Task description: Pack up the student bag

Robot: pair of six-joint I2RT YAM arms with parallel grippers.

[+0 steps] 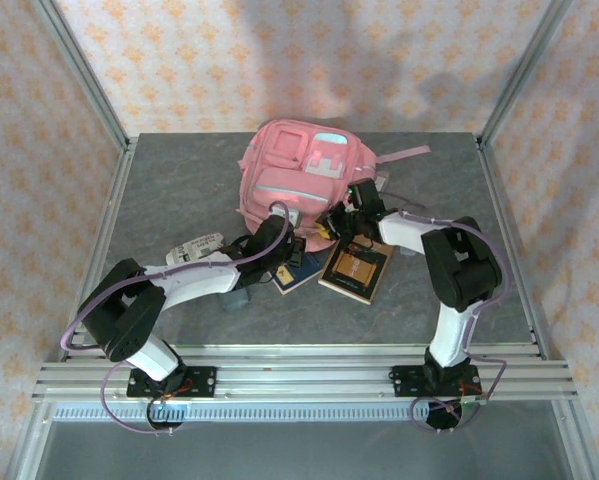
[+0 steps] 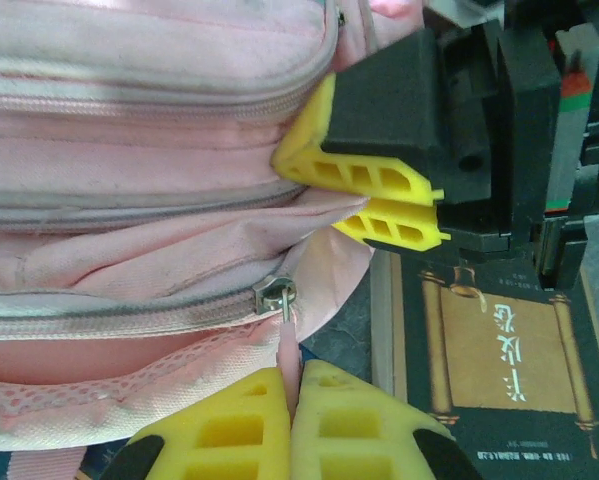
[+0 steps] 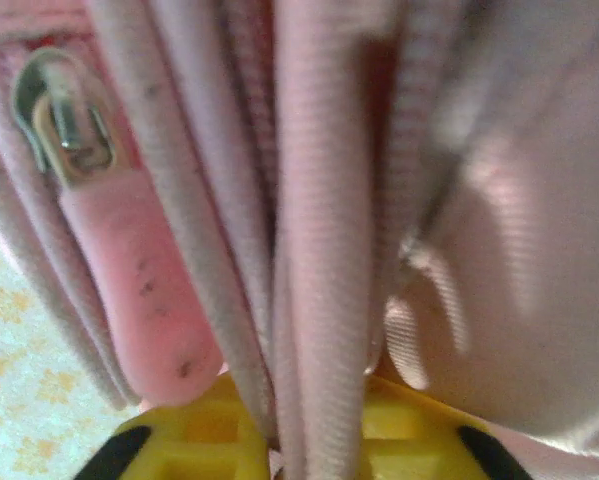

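Two books lie unpacked just beside the student bag, your left fingers pinching its zip pull, right fingers its fabric; packing not yet begun.

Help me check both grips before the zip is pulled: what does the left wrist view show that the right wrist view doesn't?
Left wrist view: the left gripper shut on a pink zip pull strip, and a dark book with a gold scroll cover. Right wrist view: a metal zip slider with a pink rubber tab, and a floral-patterned wall. Both: the large pink fabric backpack, with the right gripper pinching a fold of it.
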